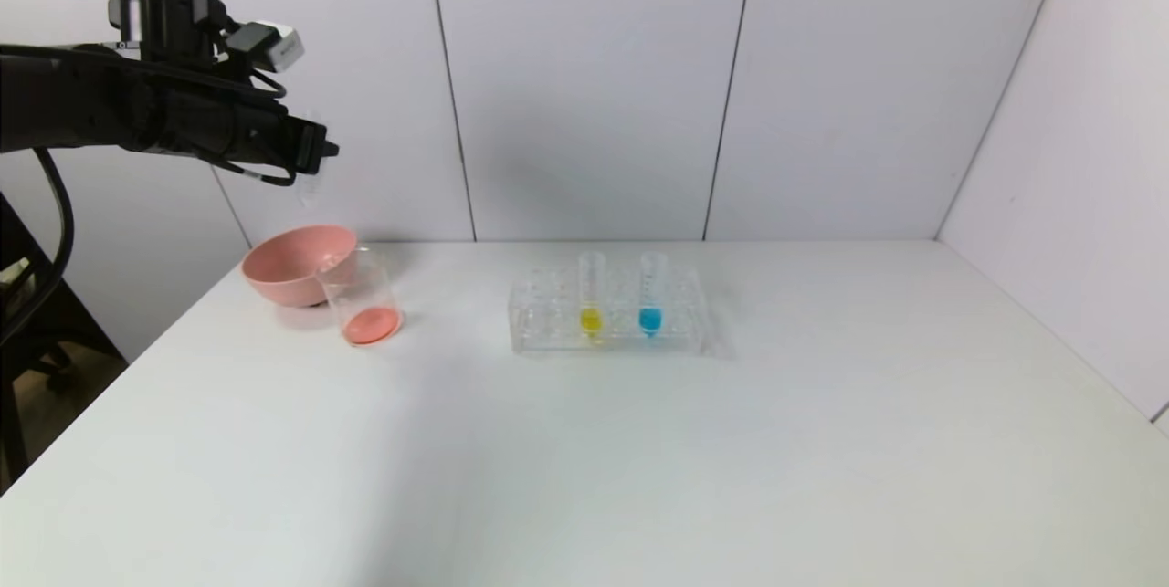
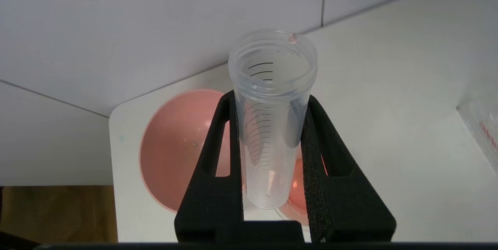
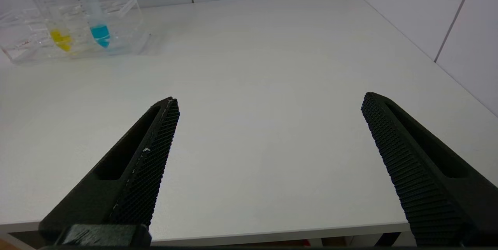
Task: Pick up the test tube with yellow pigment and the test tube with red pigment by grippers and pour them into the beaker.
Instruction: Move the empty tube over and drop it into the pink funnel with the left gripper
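My left gripper (image 1: pixel 310 151) is raised high at the far left, above the beaker (image 1: pixel 361 297). It is shut on the test tube with red pigment (image 2: pixel 272 118), which looks empty apart from a pink drop on its rim. The tube's end shows below the jaws in the head view (image 1: pixel 309 192). Red-orange liquid covers the beaker's bottom (image 2: pixel 309 193). The test tube with yellow pigment (image 1: pixel 591 293) stands upright in the clear rack (image 1: pixel 548 313) and also shows in the right wrist view (image 3: pixel 52 18). My right gripper (image 3: pixel 270 100) is open and empty over the table's front edge.
A pink bowl (image 1: pixel 290 263) stands right behind the beaker, touching it, and shows under the left jaws (image 2: pixel 175 149). A blue-liquid tube (image 1: pixel 649 293) stands in the rack beside the yellow one. White walls close the back and right sides.
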{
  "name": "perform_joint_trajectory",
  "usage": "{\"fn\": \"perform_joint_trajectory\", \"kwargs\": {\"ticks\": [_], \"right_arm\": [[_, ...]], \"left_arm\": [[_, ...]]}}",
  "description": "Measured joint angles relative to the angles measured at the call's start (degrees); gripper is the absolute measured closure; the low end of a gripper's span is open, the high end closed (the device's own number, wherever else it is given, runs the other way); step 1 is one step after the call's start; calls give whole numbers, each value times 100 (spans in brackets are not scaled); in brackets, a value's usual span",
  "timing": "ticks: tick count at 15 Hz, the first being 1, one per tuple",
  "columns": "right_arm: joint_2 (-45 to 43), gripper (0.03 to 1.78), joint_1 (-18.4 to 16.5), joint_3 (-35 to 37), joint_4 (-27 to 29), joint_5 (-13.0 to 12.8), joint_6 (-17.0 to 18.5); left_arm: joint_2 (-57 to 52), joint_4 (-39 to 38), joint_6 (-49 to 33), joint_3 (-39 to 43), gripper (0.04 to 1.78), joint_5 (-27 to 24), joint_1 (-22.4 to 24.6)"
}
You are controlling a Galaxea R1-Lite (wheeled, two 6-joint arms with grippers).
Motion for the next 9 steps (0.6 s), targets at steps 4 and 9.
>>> {"fn": "perform_joint_trajectory", "kwargs": {"ticks": [4, 9], "right_arm": [[0, 10, 0, 0, 0, 0, 0], [0, 10, 0, 0, -2, 0, 0]], "left_arm": [[-284, -2477, -1097, 1429, 137, 1005, 5], [-510, -5614, -1636, 3206, 137, 2181, 7]]}}
